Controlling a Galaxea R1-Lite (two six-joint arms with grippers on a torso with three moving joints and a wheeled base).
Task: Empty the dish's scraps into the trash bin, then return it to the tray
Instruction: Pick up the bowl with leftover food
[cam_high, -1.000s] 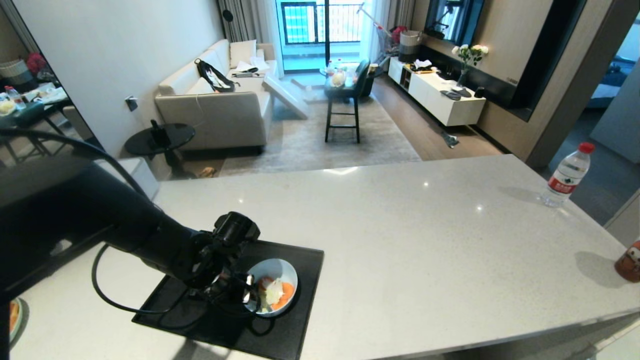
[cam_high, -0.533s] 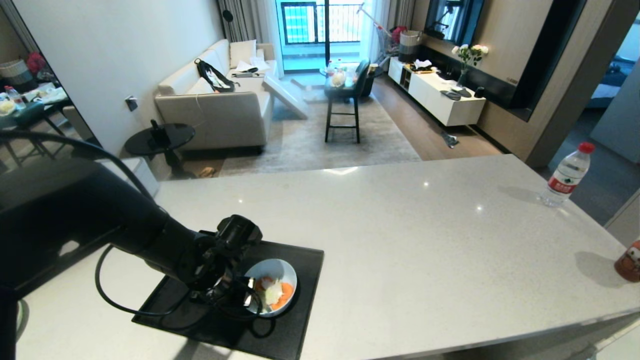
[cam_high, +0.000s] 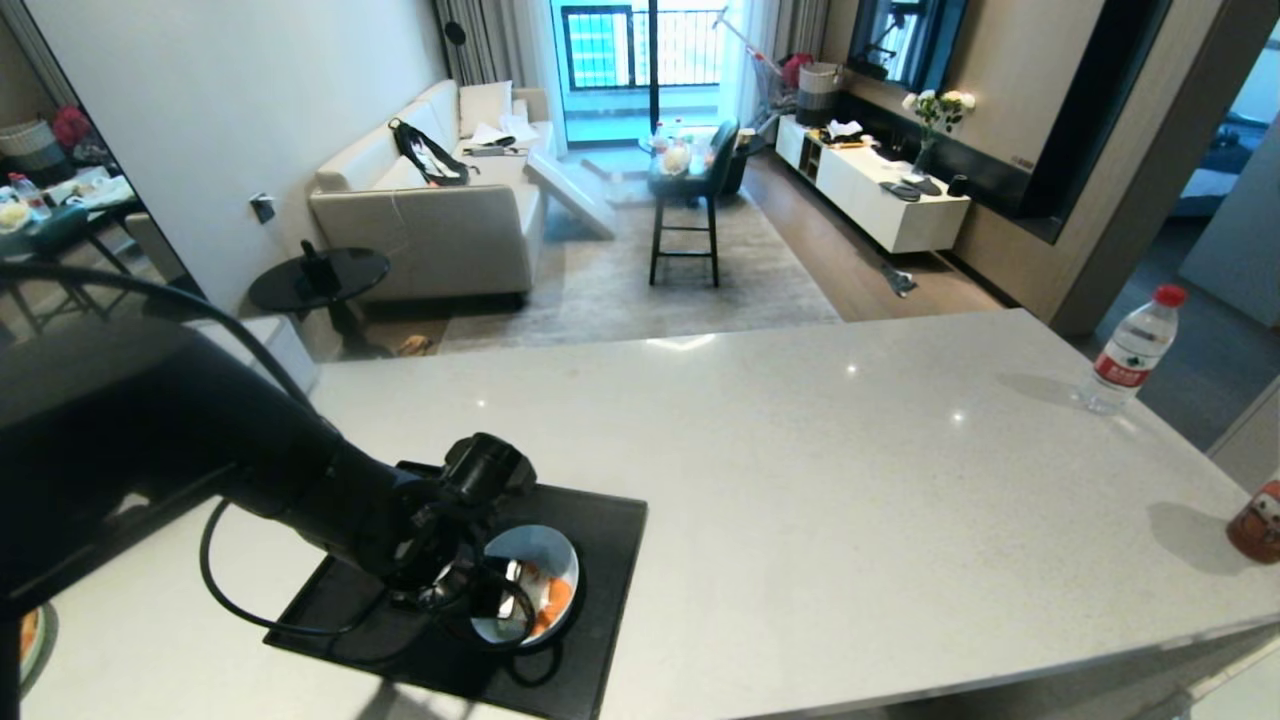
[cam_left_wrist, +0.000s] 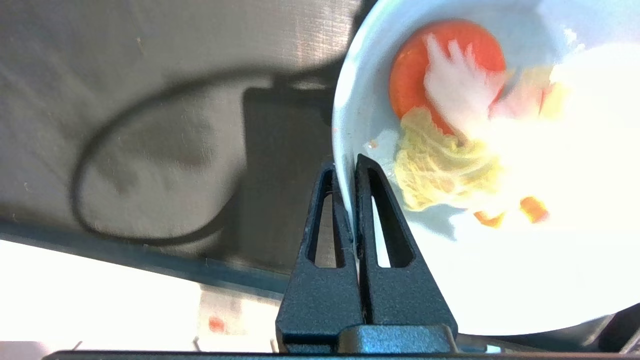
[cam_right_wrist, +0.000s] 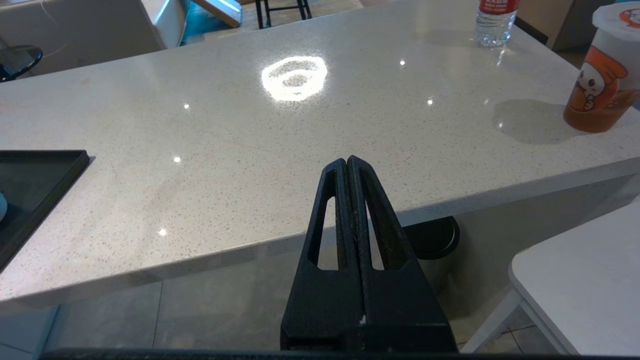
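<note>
The left gripper (cam_left_wrist: 348, 165) pinched the dish (cam_high: 535, 585) rim at nine o'clock, the dish still on the tray (cam_high: 600, 640), presumably for lifting toward a bin.

Pale dish (cam_high: 545, 560) — scraps (cam_left_wrist: 450, 165) inside, on black tray (cam_high: 600, 520)

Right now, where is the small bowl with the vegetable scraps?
In the head view the bowl is low on the left, on the black tray near the counter's near edge, its rim pinched by the left hand.
</note>
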